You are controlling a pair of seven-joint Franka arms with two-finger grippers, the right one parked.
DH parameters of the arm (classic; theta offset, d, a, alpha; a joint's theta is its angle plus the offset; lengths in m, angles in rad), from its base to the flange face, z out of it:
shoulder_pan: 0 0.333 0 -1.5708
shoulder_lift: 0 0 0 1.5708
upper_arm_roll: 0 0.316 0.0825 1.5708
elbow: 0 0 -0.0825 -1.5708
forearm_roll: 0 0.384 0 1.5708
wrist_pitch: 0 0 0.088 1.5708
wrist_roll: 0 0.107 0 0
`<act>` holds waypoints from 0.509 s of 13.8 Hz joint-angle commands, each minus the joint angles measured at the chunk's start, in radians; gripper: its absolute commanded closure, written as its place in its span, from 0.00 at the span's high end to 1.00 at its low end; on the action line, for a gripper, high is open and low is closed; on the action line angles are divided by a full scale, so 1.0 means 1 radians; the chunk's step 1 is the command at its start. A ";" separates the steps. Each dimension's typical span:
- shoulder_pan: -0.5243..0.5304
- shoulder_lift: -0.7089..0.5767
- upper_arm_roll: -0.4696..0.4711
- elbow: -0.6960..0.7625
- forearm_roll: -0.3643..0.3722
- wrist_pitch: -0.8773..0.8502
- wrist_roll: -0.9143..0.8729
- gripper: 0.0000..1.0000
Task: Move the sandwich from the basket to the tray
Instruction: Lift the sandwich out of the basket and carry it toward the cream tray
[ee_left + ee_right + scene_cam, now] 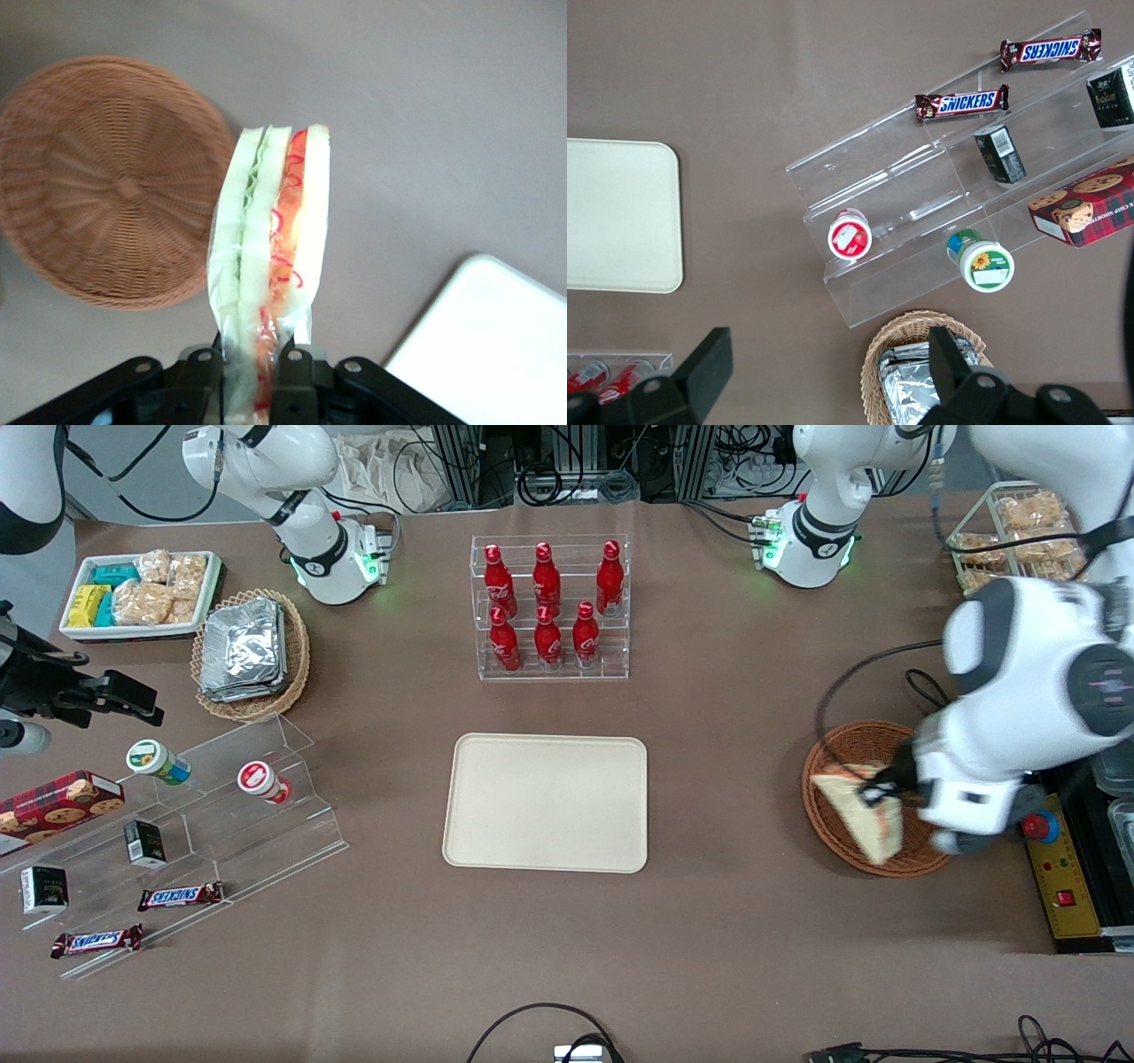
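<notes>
Two chocolate bars (962, 104) are showing the word SNICKERS in white-and-blue lettering, lying on a clear acrylic stepped stand (939, 190) toward the parked arm's end of the brown surface (726, 921). On the same stand, a red plaid cookie box (1085, 205) is showing printed cookies, two small dark cartons (999, 153) are carrying print too small to read, and two round-lidded cups (980, 259) are standing upright. A clear rack (550, 608) is holding six red bottles with white lettering that cannot be read. A lighter wicker basket (297, 657) is holding silver foil packs, and a small white tray (73, 631) is holding snack packets.

The gripper (252, 367) is hanging over the basket (837, 841) toward the working arm's end, its fingers (199, 372) pinching the sandwich (270, 239) by one end of its clear wrap. The sandwich is being held clear of the basket, edge-on in the wrist view, with green and red filling layers showing. Nothing else is lying in the basket. The tray (496, 850) is sitting bare, nearer to the front camera than the bottle rack.
</notes>
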 commanded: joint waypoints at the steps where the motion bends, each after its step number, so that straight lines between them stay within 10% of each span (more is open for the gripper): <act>1: -0.124 0.160 0.009 0.160 0.015 -0.032 0.038 0.00; 7: -0.368 0.390 0.004 0.263 0.007 0.126 0.025 0.00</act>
